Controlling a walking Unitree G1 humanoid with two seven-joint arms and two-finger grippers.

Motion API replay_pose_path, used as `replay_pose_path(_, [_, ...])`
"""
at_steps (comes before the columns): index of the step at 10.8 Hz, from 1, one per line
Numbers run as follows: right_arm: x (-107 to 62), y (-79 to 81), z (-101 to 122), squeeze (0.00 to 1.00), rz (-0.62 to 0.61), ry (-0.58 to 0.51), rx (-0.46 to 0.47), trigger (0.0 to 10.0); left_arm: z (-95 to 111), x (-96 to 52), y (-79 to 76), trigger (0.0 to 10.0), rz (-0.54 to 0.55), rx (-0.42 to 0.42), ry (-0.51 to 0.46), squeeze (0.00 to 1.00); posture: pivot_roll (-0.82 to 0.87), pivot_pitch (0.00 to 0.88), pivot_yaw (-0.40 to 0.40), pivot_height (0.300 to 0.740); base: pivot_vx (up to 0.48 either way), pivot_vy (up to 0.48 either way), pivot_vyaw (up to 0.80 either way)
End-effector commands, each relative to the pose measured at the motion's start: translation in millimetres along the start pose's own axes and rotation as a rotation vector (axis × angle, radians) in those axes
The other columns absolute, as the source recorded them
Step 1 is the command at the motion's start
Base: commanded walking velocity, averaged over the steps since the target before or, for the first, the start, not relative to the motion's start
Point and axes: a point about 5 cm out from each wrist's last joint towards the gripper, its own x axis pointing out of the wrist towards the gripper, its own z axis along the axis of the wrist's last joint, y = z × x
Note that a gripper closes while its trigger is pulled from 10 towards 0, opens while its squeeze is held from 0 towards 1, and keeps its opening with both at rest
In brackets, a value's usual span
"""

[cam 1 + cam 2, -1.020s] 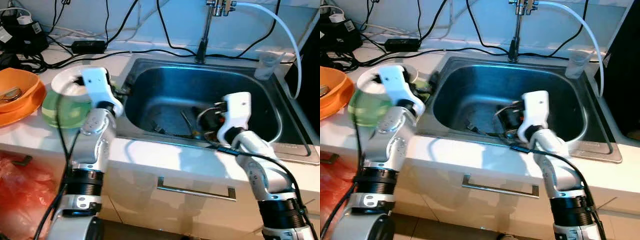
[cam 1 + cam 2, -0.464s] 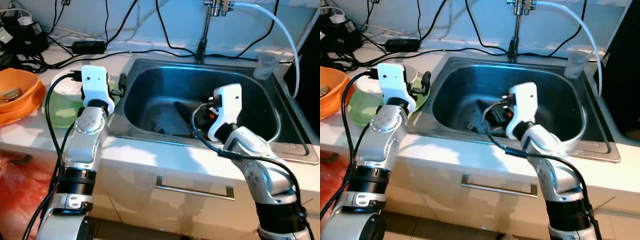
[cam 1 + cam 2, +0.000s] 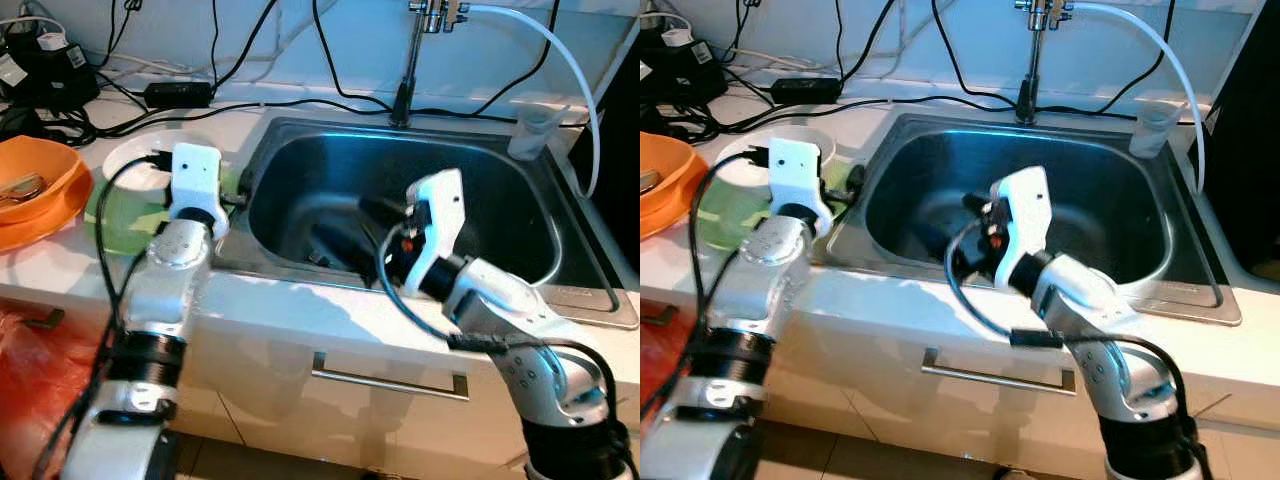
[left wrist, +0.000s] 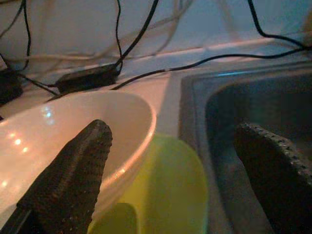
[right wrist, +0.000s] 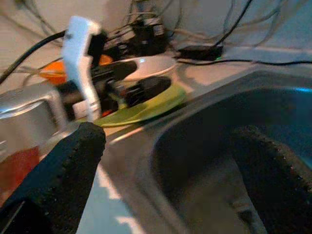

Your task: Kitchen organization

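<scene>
Your left end effector (image 4: 170, 161) hovers at the sink's left rim with its fingers (image 4: 73, 165) spread apart and nothing between them. One finger sits over the white bowl (image 4: 58, 136), the other over the sink (image 3: 400, 140) basin. The white bowl rests on the surface just left of the sink, sitting on a green plate (image 4: 165, 185) whose edge reaches the sink's left rim. Farther toward the surface's left edge you have an orange bowl (image 3: 40, 190) with something small inside it.

Your right end effector (image 5: 170, 161) is above the sink, over the left part of the basin, turned toward the left rim. Its fingers (image 5: 63, 165) are also spread wide and hold nothing. From its wrist view you look across the rim at the left end effector and the green plate.

Along the back edge of the surface lie black cables (image 3: 250, 100) and a power adapter (image 3: 178, 93). The faucet (image 3: 415, 50) stands at the sink's back rim, and a clear cup (image 3: 532, 132) stands at the back right corner.
</scene>
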Motion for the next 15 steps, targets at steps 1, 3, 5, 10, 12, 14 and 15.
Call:
replay_pose_path(1, [-1.4,9.2,3,0.0,0.071,-0.008,0.026,10.0,7,4.3,2.8,10.0,-0.009,0.041,-0.002,0.0,-0.03,0.0,0.038,0.74,0.0,0.0,0.0])
replay_pose_path(3, [-1.9,17.9,-3,0.0,0.137,0.004,0.08,10.0,10,8.5,3.8,10.0,-0.028,0.1,0.0,0.0,-0.03,0.0,0.042,0.74,0.0,0.0,0.0])
replay_pose_path(5, [-2.9,21.6,-3,0.0,0.163,0.012,0.082,10.0,11,10.7,4.9,10.0,-0.068,0.127,0.017,0.0,-0.03,0.0,0.042,0.74,0.0,0.0,0.0])
replay_pose_path(10, [-3.0,23.8,-1,0.0,0.164,0.006,0.062,10.0,12,24.3,22.3,10.0,-0.182,0.233,0.154,0.0,-0.03,0.0,0.046,0.74,0.0,0.0,0.0])
replay_pose_path(12, [-3.3,24.7,-1,0.0,0.164,0.005,0.058,10.0,13,27.9,36.1,10.0,-0.197,0.281,0.192,0.0,-0.04,0.0,0.049,0.74,0.0,0.0,0.0])
replay_pose_path(14, [-2.9,26.1,-1,0.0,0.165,0.004,0.057,10.0,6,28.9,46.8,10.0,-0.212,0.313,0.246,0.0,-0.04,0.0,0.052,0.74,0.0,0.0,0.0])
replay_pose_path(15, [-3.0,26.5,-2,0.0,0.164,0.005,0.056,10.0,4,29.7,51.3,10.0,-0.199,0.298,0.248,0.0,-0.04,0.0,0.054,0.74,0.0,0.0,0.0])
